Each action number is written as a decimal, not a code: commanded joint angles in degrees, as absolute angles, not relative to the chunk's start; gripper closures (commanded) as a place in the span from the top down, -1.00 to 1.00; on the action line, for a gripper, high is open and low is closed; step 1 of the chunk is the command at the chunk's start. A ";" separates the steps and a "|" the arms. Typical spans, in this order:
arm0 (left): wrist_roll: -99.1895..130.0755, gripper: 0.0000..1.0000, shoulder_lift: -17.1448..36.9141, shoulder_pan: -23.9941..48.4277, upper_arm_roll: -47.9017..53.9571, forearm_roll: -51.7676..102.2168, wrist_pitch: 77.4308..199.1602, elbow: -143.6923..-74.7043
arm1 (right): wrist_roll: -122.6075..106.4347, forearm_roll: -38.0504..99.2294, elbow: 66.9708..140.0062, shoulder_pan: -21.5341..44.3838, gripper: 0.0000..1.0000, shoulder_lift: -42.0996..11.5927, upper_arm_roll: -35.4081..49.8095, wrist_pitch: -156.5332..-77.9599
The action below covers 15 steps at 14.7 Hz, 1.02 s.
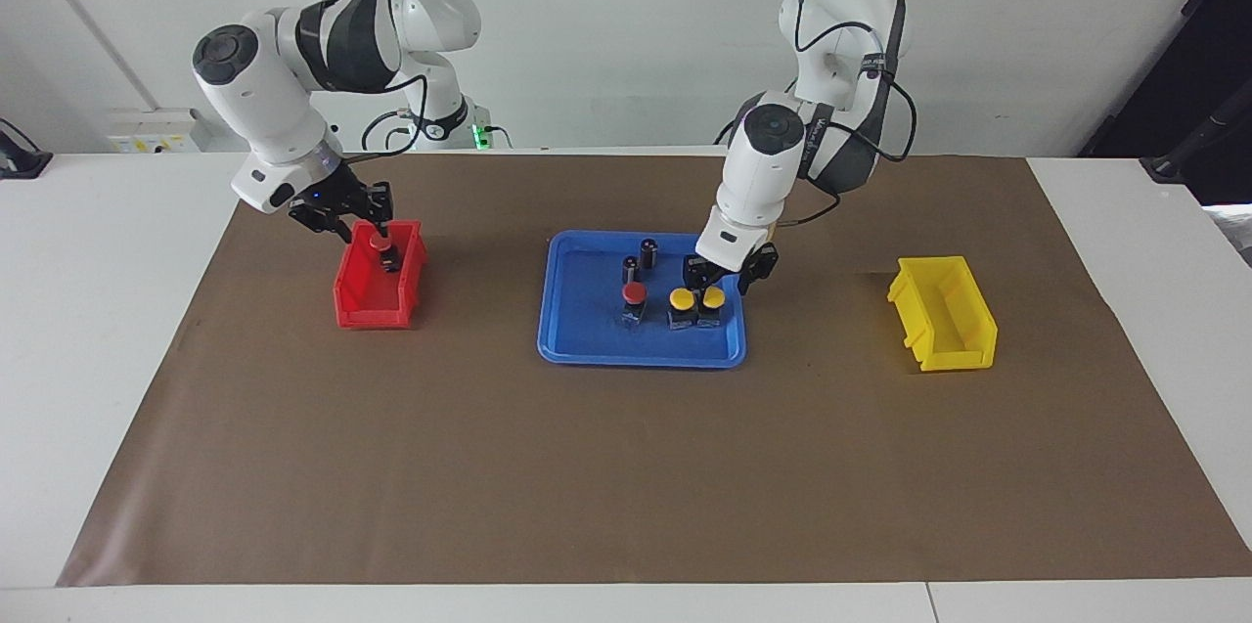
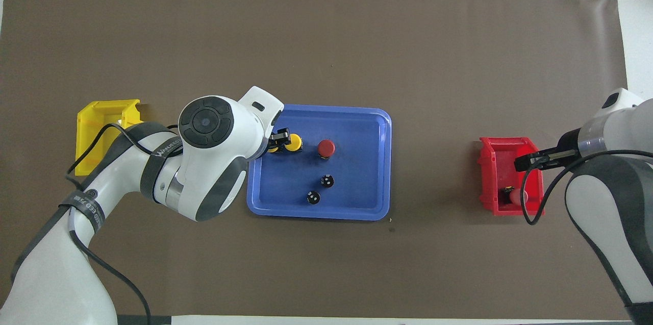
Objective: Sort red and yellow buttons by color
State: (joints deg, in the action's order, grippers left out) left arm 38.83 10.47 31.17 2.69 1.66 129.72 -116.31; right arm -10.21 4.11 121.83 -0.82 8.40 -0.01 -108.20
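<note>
While the left claw (image 1: 721,277) hangs over two touching yellow buttons (image 1: 696,301) in the blue tray (image 1: 587,349), its grip unreadable, a pinch on one may topple its neighbour. One red button (image 1: 634,297) waits beside them. The right claw (image 1: 354,211), apparently parted and empty, hangs over the red bin (image 1: 364,312) holding the other (image 1: 384,246).

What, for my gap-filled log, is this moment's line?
right gripper: above red bin | red button: in red bin | left gripper: at yellow button, blue tray
</note>
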 commanded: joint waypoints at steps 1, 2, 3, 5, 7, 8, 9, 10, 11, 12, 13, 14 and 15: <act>39.55 0.33 9.76 32.08 1.93 2.11 131.66 -117.95 | -3.28 4.66 109.45 4.02 0.63 1.16 0.62 -102.93; 39.55 0.32 9.76 32.08 1.93 2.11 131.66 -117.95 | -0.55 4.66 107.86 5.78 0.63 0.36 0.62 -102.75; 39.64 0.30 9.76 32.08 2.02 2.11 132.10 -117.95 | 2.17 4.75 106.97 7.54 0.70 0.00 0.62 -102.83; 39.64 0.24 9.76 32.08 2.02 2.11 132.10 -117.95 | 7.10 4.92 105.30 10.97 0.96 -0.70 0.62 -103.53; 39.64 0.11 9.76 32.08 2.02 2.11 132.10 -117.86 | 11.32 5.01 104.59 13.26 0.99 -1.58 0.62 -105.11; 39.81 -0.01 9.76 32.08 2.02 2.11 132.19 -117.86 | 11.95 5.10 104.50 13.53 0.99 -1.67 0.62 -105.90; 39.81 -0.11 9.76 32.08 2.02 2.11 132.19 -117.86 | 12.30 5.10 104.59 13.62 0.99 -1.67 0.70 -106.17; 39.73 -0.22 9.76 32.08 2.02 2.11 132.19 -117.86 | 12.74 5.10 104.59 13.71 0.99 -1.67 0.70 -106.43; 39.73 -0.34 9.76 32.08 2.02 2.11 132.19 -117.95 | 12.83 5.10 104.68 13.62 0.99 -1.67 0.70 -106.52; 39.90 -0.52 9.76 32.17 2.02 2.11 132.10 -117.86 | 12.75 5.10 104.68 13.62 0.99 -1.67 0.70 -106.52; 40.08 -0.68 9.76 32.25 2.11 2.11 131.49 -117.51 | 12.83 5.10 104.68 13.62 0.99 -1.67 0.70 -106.35; 40.60 -0.82 9.76 32.52 2.11 2.20 130.44 -116.90 | 12.92 5.18 104.59 13.62 0.99 -1.67 0.70 -106.43; 40.78 -0.92 9.76 32.78 2.02 2.28 128.25 -115.50 | 13.44 5.79 104.24 13.62 0.99 -1.67 0.70 -106.44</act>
